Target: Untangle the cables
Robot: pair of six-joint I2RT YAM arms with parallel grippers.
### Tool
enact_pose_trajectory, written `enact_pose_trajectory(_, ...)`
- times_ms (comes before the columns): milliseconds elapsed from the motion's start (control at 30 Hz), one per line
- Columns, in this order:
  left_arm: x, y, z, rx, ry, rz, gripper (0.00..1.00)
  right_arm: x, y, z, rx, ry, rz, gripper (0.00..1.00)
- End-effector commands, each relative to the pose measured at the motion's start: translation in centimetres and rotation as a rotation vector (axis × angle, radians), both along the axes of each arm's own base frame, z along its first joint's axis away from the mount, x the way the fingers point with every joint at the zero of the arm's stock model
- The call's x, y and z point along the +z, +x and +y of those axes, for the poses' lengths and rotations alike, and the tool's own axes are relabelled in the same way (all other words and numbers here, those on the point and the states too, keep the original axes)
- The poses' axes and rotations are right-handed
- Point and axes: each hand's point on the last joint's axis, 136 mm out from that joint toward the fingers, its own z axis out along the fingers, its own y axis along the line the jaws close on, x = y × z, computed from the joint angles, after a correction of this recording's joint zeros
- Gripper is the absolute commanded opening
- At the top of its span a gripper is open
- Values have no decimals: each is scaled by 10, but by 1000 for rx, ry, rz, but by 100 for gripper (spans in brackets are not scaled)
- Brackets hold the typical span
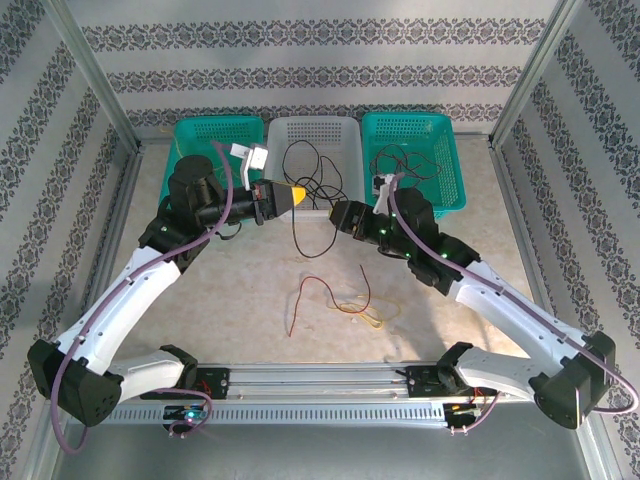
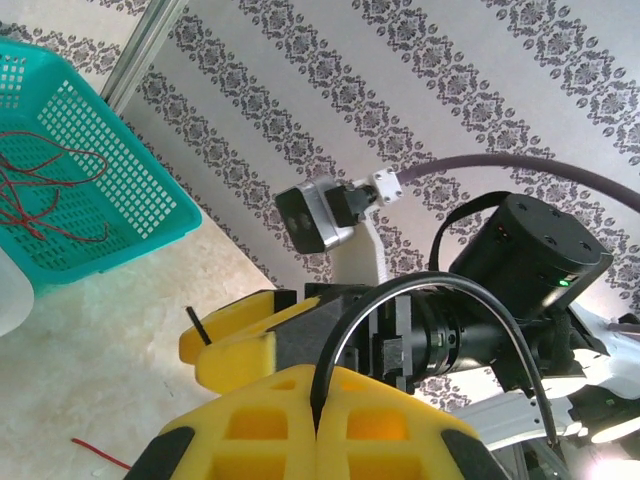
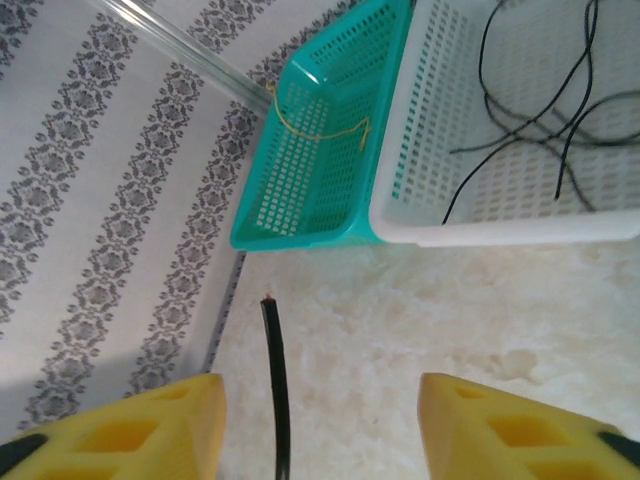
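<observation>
While the left gripper (image 1: 296, 193) is pinched together on the thin black cable (image 3: 274, 385), the cable's free end runs six-to-twelve o'clock between the right gripper's (image 3: 320, 395) parted, untouching yellow fingers (image 3: 150, 425), nearer that arm.

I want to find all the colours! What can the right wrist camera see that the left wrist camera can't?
Right wrist camera: a white basket holding black cables, and a teal basket with a yellow cable. Left wrist camera: another teal basket with red cables, plus the other arm's camera. Both: a black cable between yellow fingers, and the patterned wall.
</observation>
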Motion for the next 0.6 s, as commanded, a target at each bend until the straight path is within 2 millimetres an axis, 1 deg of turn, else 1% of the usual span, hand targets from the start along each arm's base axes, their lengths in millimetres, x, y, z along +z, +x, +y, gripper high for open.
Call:
enact_pose_trajectory(0,18,-7,6,-1,3,-78,0,25,3,5,16,63,-43,39)
enact_pose_trajectory(33,19,-8,7,1,2,-87,0,23,4,3,8,63,-35,35)
enact_pose_trajectory(67,20,-9,7,-2,0,-92,0,19,5,2,2,64,-23,34)
enact_pose_trajectory(133,21,-10,7,-7,-6,-98,0,15,6,1,3,69,-10,36)
enact_pose_trajectory(167,22,-10,7,-8,-7,-101,0,13,6,1,2,70,-7,33)
enact_pose_trajectory(233,23,-9,8,3,-7,-114,0,10,6,-1,-5,71,-2,22)
enact_pose_trajectory(300,25,-8,11,24,-9,-128,0,8,7,-7,-26,78,7,14)
enact_pose_trajectory(367,28,-8,12,34,-17,-143,0,5,9,-14,-47,101,14,8)
enact_pose_trajectory(467,27,-5,15,59,-19,-147,0,2,11,-26,-81,141,23,0)
enact_pose_trajectory(533,26,1,22,117,-7,-151,0,-1,11,-38,-122,153,26,0)
enact_pose_trajectory(567,24,8,29,173,5,-150,0,-4,12,-47,-158,164,32,0)
